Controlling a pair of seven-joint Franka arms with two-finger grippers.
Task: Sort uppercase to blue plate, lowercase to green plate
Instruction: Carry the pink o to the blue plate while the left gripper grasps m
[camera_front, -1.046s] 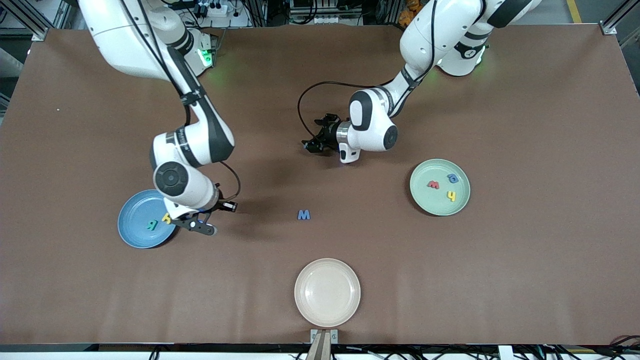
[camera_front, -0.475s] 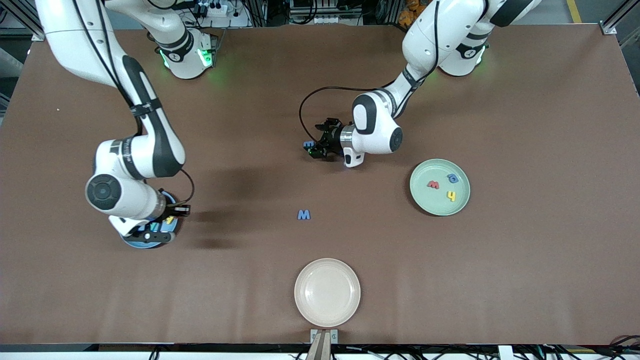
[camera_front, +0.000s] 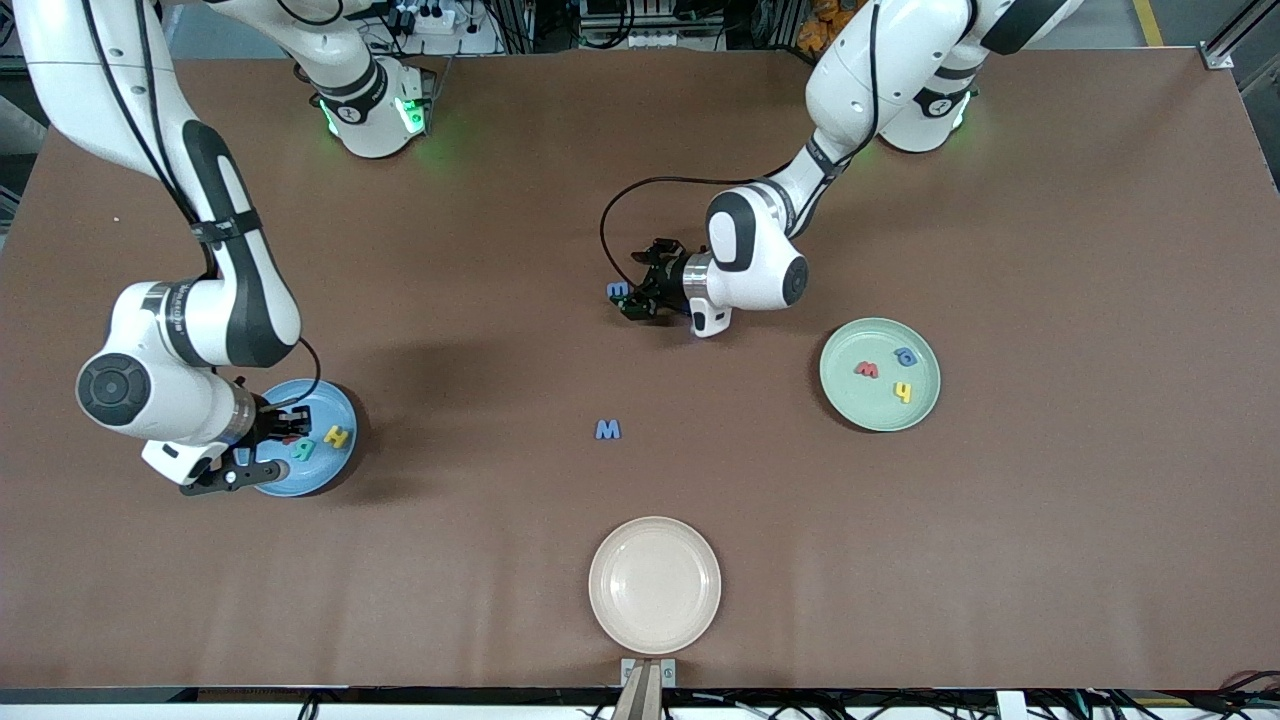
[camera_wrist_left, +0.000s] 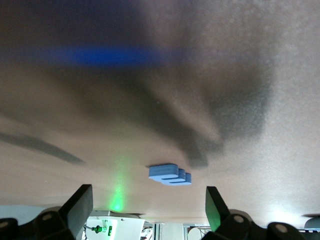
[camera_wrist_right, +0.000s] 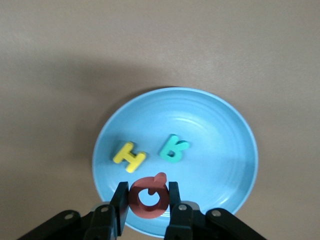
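Having swung over the blue plate (camera_wrist_right: 175, 155), the right gripper (camera_wrist_right: 148, 204) is pinching the red Q (camera_wrist_right: 148, 196) for release, while the left gripper (camera_wrist_left: 148, 206) is hovering wide open and empty with the small blue m (camera_wrist_left: 170, 174) lying between its jaws.

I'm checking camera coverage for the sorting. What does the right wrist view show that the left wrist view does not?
Only the right wrist view: the right claw shut on the red Q over the blue plate, with the yellow H and teal R lying in the plate.

Only the left wrist view: the small blue m on the table, ahead of the open left claw.

Both share: the brown table and each arm's own dark claw fingers; no object appears in both.
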